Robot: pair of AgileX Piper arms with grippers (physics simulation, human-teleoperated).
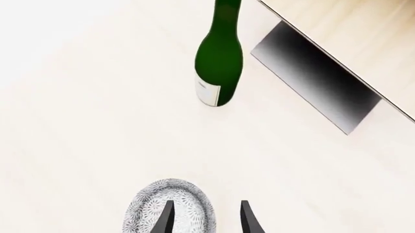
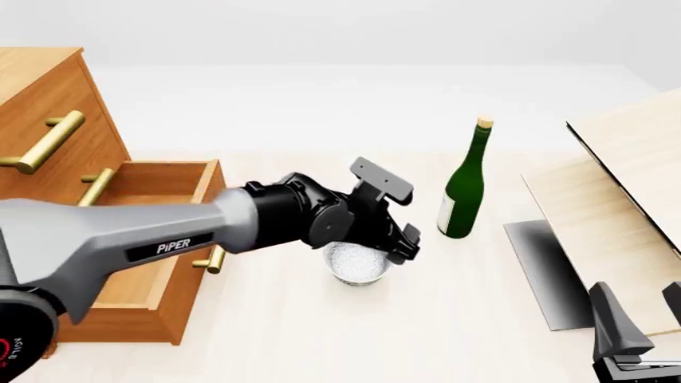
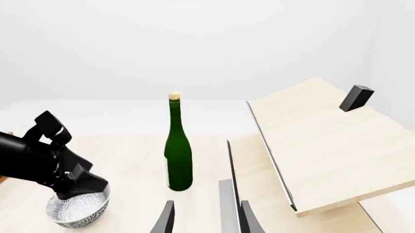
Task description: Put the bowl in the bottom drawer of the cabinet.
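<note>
The speckled white bowl (image 2: 356, 266) stands upright on the table in front of the cabinet (image 2: 37, 92). My left gripper (image 2: 396, 244) is over it and open. In the left wrist view one fingertip (image 1: 166, 217) is inside the bowl (image 1: 152, 206) and the other (image 1: 249, 219) is outside its rim, so the jaws straddle the rim without pinching it. The bottom drawer (image 2: 186, 297) is pulled out, and my left arm hides part of it. My right gripper (image 2: 642, 303) hangs open at the near right, holding nothing.
A green bottle (image 2: 462, 191) stands upright just right of and beyond the bowl. Pale wooden boards (image 2: 627, 199) lean at the right, with a dark shadow under them. The upper drawers with brass handles (image 2: 48, 142) are pushed in.
</note>
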